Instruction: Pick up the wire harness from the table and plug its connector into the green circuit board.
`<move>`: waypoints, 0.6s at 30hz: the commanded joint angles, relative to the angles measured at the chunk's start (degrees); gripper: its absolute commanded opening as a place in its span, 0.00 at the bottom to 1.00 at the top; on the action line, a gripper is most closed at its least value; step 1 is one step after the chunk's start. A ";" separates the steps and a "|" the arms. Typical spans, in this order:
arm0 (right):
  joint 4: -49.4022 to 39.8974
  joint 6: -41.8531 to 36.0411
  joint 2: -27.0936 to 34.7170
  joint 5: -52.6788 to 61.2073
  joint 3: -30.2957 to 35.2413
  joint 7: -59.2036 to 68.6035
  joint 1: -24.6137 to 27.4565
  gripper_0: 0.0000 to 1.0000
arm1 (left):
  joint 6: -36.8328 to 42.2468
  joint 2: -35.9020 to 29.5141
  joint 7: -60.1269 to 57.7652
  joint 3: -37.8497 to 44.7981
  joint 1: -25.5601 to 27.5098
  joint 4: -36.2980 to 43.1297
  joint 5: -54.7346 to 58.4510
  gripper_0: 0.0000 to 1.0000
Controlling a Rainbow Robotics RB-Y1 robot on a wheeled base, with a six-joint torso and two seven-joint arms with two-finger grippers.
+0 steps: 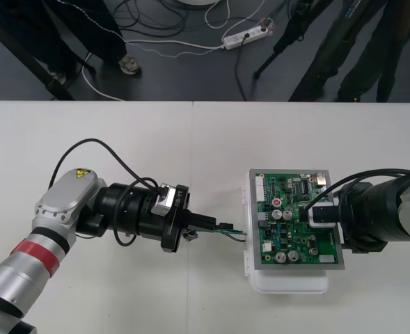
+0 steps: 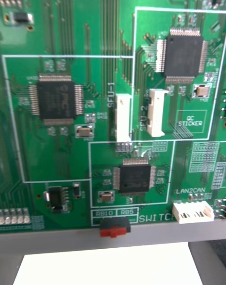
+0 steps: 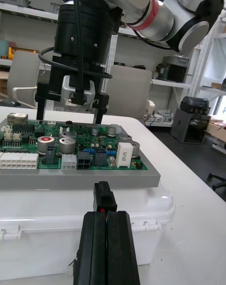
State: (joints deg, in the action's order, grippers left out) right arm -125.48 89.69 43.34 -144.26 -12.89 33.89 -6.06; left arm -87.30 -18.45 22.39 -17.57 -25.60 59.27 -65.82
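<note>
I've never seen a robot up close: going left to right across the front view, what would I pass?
Left arm → left claw → wire harness it grips → green circuit board → right claw over the board's right side.

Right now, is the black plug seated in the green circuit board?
No, the black plug, held by the left gripper, sits just short of the green circuit board.

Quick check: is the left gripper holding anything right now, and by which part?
Yes. The left gripper is shut on the wire harness, gripping it just behind its black plug, which sticks out ahead of it.
</note>
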 commanded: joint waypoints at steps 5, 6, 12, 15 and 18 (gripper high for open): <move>-1.61 0.31 -1.86 -2.25 -1.26 -0.84 -1.67 1.00 | 3.81 2.19 1.61 -1.76 -2.26 0.49 -0.10 0.00; -1.61 0.31 -1.95 -2.34 -1.26 -0.84 -1.67 1.00 | 4.16 2.19 1.52 -1.85 -2.26 0.49 -0.01 0.00; -1.61 0.31 -2.04 -2.51 -1.61 -0.84 -1.67 1.00 | 5.56 2.63 0.82 -2.91 -2.44 0.49 0.34 0.00; -1.61 0.31 -2.04 -2.60 -1.61 -0.84 -1.67 1.00 | 5.92 2.90 0.55 -3.17 -2.61 0.49 0.52 0.00; -1.61 0.31 -2.04 -2.60 -1.52 -0.76 -1.67 1.00 | 6.35 3.16 0.29 -3.43 -2.79 0.49 0.61 0.00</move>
State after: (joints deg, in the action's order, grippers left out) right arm -125.48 89.69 41.88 -146.28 -13.56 33.89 -6.30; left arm -83.36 -17.19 22.38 -19.56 -25.80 59.27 -65.82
